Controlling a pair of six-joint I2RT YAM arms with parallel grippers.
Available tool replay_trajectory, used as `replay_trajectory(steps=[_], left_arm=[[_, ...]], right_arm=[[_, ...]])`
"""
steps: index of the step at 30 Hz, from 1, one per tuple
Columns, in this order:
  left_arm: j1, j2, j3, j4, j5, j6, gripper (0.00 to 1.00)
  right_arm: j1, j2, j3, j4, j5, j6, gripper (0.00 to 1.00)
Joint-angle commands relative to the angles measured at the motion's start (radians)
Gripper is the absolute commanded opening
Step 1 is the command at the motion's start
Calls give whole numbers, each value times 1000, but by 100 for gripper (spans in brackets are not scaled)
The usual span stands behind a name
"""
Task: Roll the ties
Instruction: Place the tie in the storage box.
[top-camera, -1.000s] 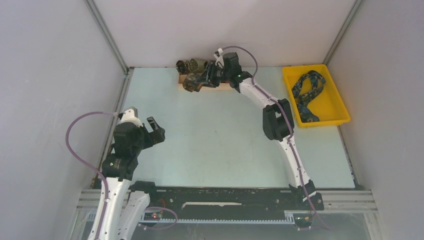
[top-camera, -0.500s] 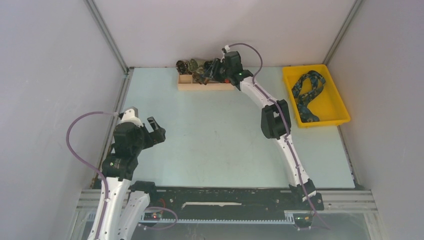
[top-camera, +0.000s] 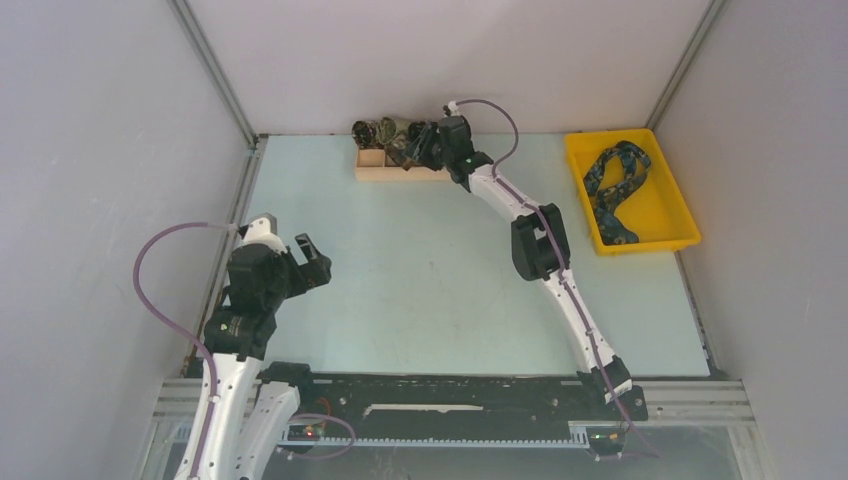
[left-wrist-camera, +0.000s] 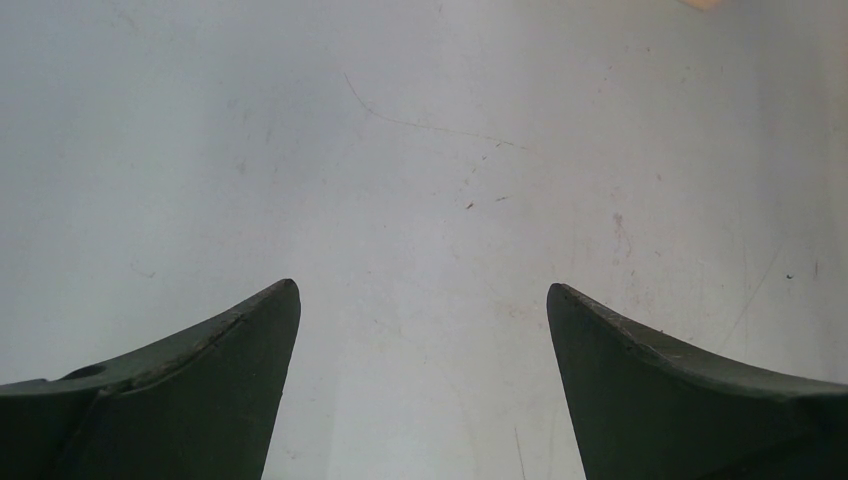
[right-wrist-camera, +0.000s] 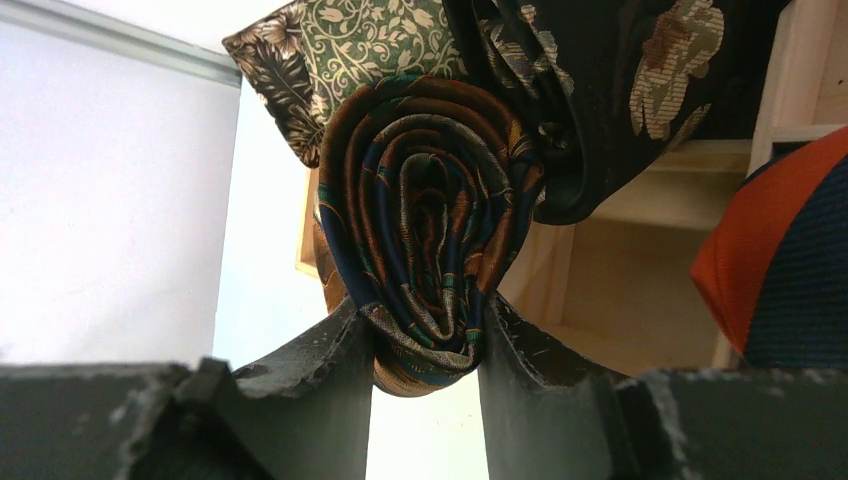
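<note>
Where the top external view takes in the whole tabletop (top-camera: 420, 280), we find the right arm stretched to the far edge, with the right claw (top-camera: 422, 147) at the wooden box (top-camera: 385, 173). It grips a rolled tie (top-camera: 406, 150) over the box's back part. Which compartment lies below the roll we cannot tell. Two further rolled ties (top-camera: 366, 130) sit at the box's far left corner, their round ends facing the near side. On the right, the yellow tray (top-camera: 680, 215) holds one unrolled navy and teal tie (top-camera: 612, 186), which lies looped with its long axis running roughly near to far. The left claw (top-camera: 312, 258) hangs above the near left of the tabletop, well apart from all ties.

From the left wrist, we see the left claw (left-wrist-camera: 423, 300) spread wide with nothing between its fingers (left-wrist-camera: 200, 390) and only bare tabletop (left-wrist-camera: 420, 150) below.

From the right wrist, the right claw (right-wrist-camera: 425, 340) is clamped on the rolled tie (right-wrist-camera: 430, 210). The spiral end faces the camera, so the roll's axis runs straight away from the claw. The grip squeezes it into an oval, taller than wide. Its print shows brown, orange, navy and green bands. Behind it lie a green-printed tie end (right-wrist-camera: 375, 40), the wooden box (right-wrist-camera: 640, 270) and some orange and navy fabric (right-wrist-camera: 775, 280).
</note>
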Motion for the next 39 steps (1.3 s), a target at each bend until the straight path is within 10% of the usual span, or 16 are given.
replay_trajectory(steps=[1, 19, 26, 39], left_arm=[[-1, -3, 14, 36, 30, 23, 100], [0, -17, 13, 36, 40, 23, 100], [-1, -18, 12, 37, 38, 23, 100], [0, -22, 11, 36, 30, 23, 100]], right_arm=[[17, 10, 51, 81, 109, 74, 0], [39, 58, 41, 134, 289, 116, 2], [32, 67, 37, 142, 277, 135, 37], [22, -106, -123, 189, 213, 99, 67]])
